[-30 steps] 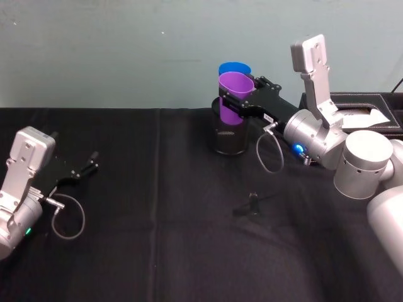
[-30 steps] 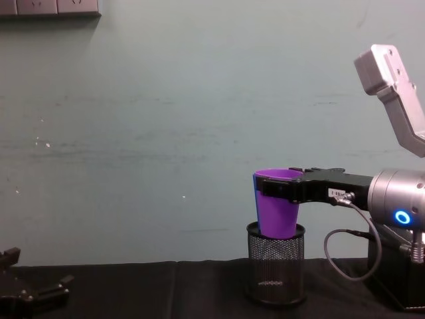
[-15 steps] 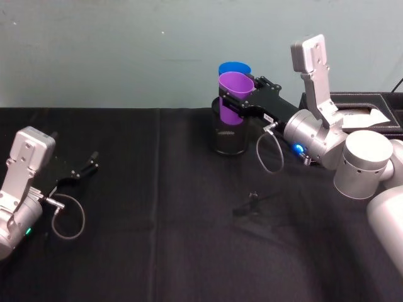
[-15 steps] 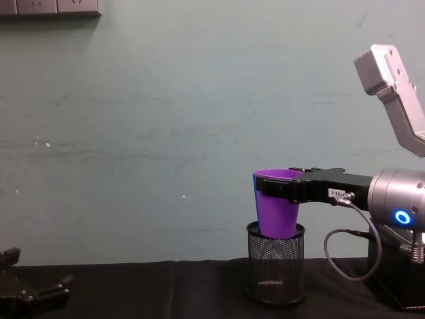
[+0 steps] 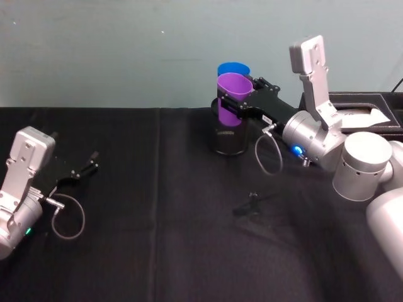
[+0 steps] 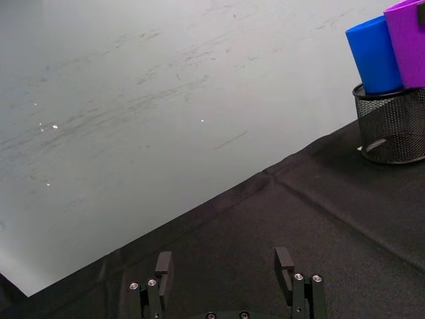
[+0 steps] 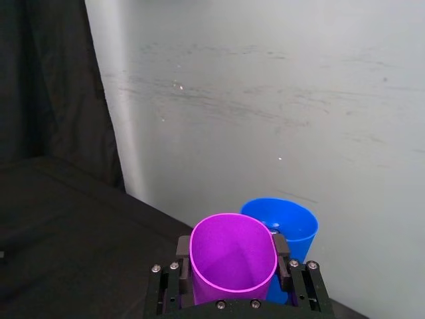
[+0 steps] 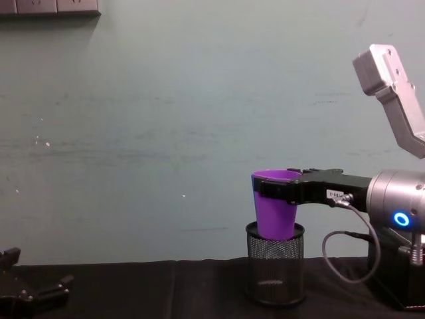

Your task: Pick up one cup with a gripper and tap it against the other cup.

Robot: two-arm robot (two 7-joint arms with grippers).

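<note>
Purple cup (image 5: 234, 85) edged slightly left | my right gripper (image 5: 237, 104) pinching it upright, base in front of pen holder's top | blue cup (image 5: 233, 67) just behind, holder's far side | left gripper (image 5: 85, 165) spread, idle far left of holder

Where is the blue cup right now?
In the head view the blue cup stands on the mesh holder at the back of the table, right of centre, just behind the purple cup that the right gripper holds.

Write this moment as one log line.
right end effector: shut on purple cup | blue cup: on mesh holder | left end effector: open, parked
</note>
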